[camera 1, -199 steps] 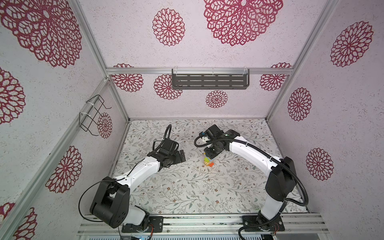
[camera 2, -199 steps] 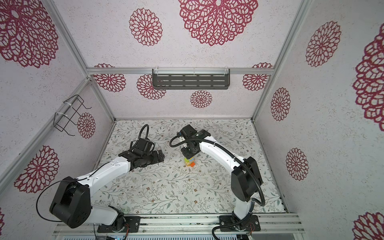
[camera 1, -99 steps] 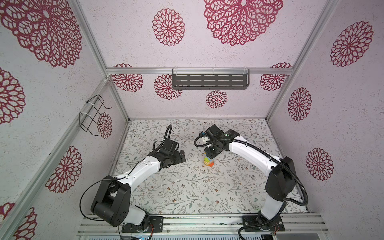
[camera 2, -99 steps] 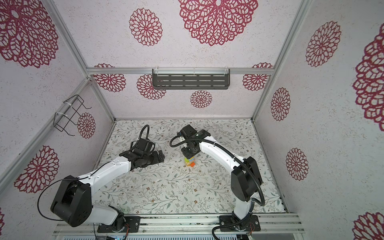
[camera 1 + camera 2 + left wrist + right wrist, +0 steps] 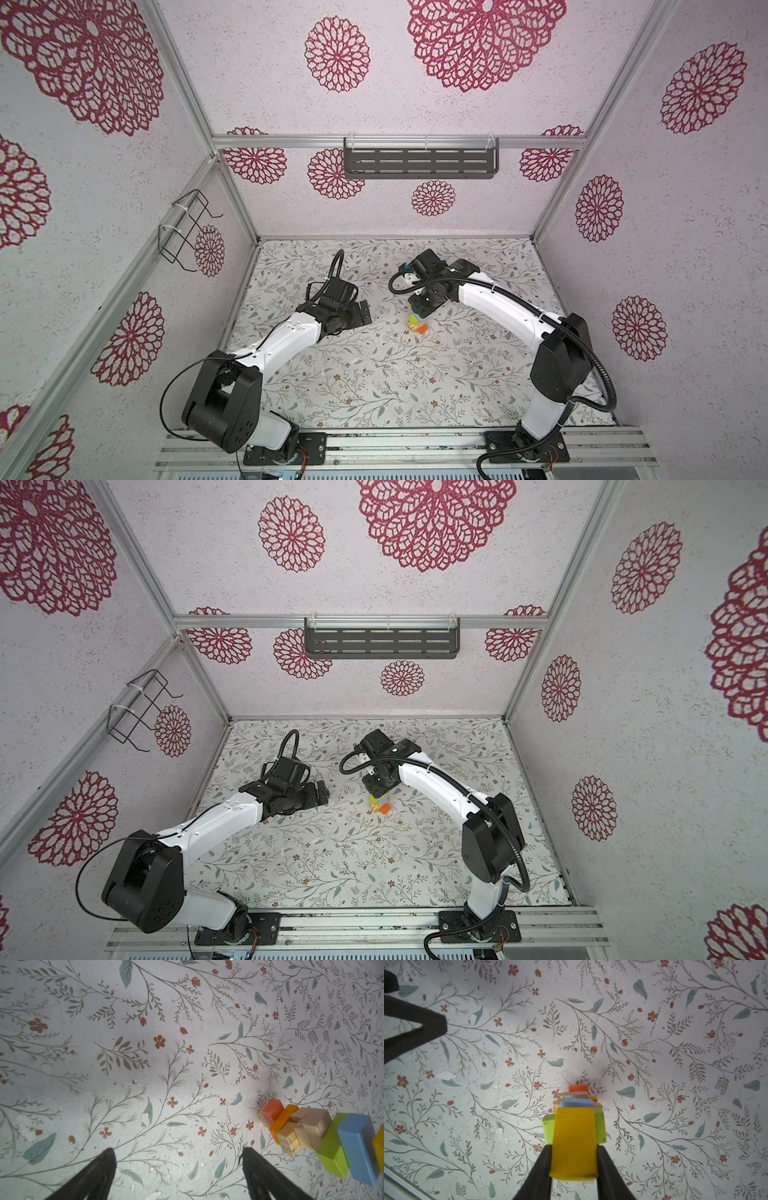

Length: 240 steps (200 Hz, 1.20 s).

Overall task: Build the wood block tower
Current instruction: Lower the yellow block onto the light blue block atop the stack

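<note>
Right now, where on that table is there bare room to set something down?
The table is bare across its front half, between tower and metal rail. Crowded mid-table: right fingers grip the yellow block atop the tower, left fingers open nearby.

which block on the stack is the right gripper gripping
The flat yellow wood block, topmost on the wood block tower, sits between the jaws of the right gripper. The light blue block and green block lie beneath it, ungripped.

Floral-print tabletop (image 5: 374, 374); dark slotted shelf (image 5: 419, 163) on back wall (image 5: 374, 216); black wire rack (image 5: 183, 232) on side wall (image 5: 83, 257).
</note>
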Tool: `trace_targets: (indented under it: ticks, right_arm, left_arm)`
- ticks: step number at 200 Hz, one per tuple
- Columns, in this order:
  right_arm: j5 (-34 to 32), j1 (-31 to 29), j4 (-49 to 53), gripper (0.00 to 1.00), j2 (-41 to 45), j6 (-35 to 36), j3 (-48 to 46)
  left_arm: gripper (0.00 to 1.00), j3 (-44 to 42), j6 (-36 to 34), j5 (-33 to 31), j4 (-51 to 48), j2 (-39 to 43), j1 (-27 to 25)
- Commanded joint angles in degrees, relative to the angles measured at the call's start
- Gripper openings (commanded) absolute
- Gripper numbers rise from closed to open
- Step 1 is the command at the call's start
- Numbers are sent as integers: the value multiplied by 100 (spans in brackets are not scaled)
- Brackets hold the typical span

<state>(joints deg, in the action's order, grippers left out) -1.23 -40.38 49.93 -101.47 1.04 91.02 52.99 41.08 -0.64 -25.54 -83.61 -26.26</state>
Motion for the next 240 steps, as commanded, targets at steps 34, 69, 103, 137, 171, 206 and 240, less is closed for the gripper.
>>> trace_targets:
  ticks: [34, 69, 103, 137, 171, 206, 240]
  right_arm:
    - [66, 26, 3, 35, 73, 47, 65]
    - [75, 32, 21, 35, 49, 43, 65]
    - [47, 29, 22, 39, 40, 36, 82]
    - [17, 26, 34, 42, 50, 23, 90]
    - [-16, 30, 35, 43, 72, 27, 108]
    - [-185, 31, 82, 43, 131, -14, 277]
    - [-471, 30, -57, 44, 532, -150, 333]
  left_arm:
    - [97, 45, -62, 21, 128, -14, -34]
    - [97, 43, -65, 21, 120, -7, -33]
    - [97, 71, -75, 21, 95, 4, -31]
    - [97, 80, -76, 13, 84, 21, -32]
    - [97, 68, -82, 3, 75, 29, -36]
    - [97, 145, -90, -88, -24, 127, -36]
    - [97, 276, -135, -384, -339, 568, -35]
